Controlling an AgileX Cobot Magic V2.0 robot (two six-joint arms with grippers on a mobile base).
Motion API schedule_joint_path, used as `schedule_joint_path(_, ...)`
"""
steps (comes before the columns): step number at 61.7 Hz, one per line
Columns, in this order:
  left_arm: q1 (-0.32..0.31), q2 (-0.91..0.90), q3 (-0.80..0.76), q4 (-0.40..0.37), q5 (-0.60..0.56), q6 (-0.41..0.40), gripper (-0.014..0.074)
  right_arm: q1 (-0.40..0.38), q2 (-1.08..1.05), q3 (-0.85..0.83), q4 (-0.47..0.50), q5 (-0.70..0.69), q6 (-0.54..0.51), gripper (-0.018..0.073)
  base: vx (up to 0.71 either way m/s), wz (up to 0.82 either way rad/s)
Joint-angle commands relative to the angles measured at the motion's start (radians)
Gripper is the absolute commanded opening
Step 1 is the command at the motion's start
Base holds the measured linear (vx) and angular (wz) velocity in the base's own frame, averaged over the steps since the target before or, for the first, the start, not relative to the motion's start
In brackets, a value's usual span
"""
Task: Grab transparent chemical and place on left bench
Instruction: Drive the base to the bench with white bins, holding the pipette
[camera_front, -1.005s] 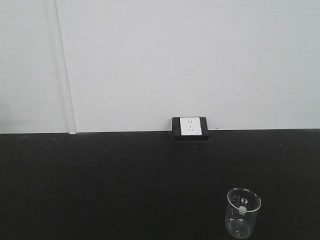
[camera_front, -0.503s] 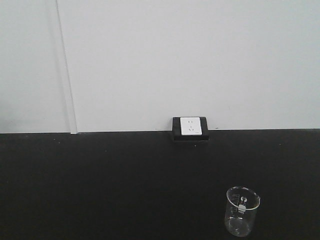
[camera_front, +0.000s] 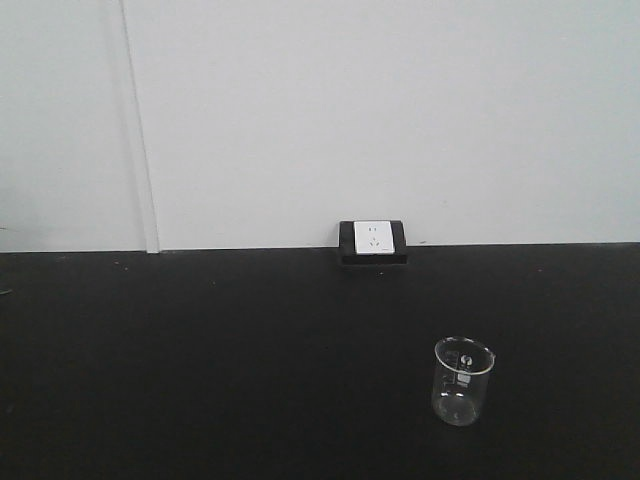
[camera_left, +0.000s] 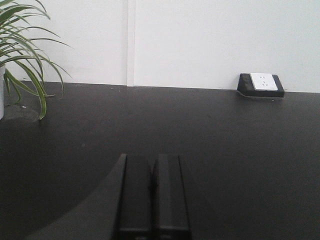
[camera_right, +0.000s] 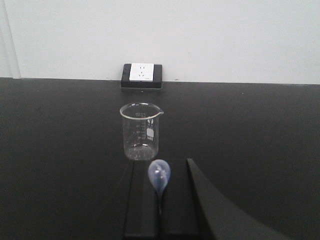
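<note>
One beaker (camera_right: 141, 131) stands before right tool (camera_right: 160, 165) gripping clear pipette (camera_right: 159, 178) (left tool (camera_left: 152, 160) closed).

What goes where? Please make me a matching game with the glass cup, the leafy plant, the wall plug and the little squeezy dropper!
Things
1. clear glass beaker with printed marks
2. green long-leaved plant
3. white socket in a black box
4. clear plastic dropper pipette with a soft bulb

Places
A. against the white wall, at the back of the worktop
B. held in the right gripper
C. at the left edge of the left wrist view
D. standing upright out on the black worktop

Pairs: 1-D, 2-C, 3-A, 4-B
</note>
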Motion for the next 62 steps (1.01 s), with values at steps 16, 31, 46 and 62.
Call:
schedule_joint_path(16, -0.002, -0.019, 0.016, -0.001, -0.078, -0.008, -0.0003, -0.003, 0.008, -0.031, -0.006, -0.078, -0.003, -0.0008, -0.28, -0.02)
schedule_joint_path(31, -0.002, -0.019, 0.016, -0.001, -0.078, -0.008, -0.0003, -0.003, 0.008, -0.031, -0.006, -0.078, -0.003, -0.0008, -0.35, 0.0)
schedule_joint_path(46, -0.002, -0.019, 0.016, -0.001, -0.078, -0.008, -0.0003, -0.003, 0.008, -0.031, -0.006, -0.078, -0.003, -0.0008, -0.38, -0.01)
schedule_joint_path(62, -0.002, -0.019, 0.016, -0.001, -0.078, -0.008, -0.0003, -0.003, 0.008, -0.031, -0.006, -0.078, -0.003, -0.0008, -0.38, 0.06)
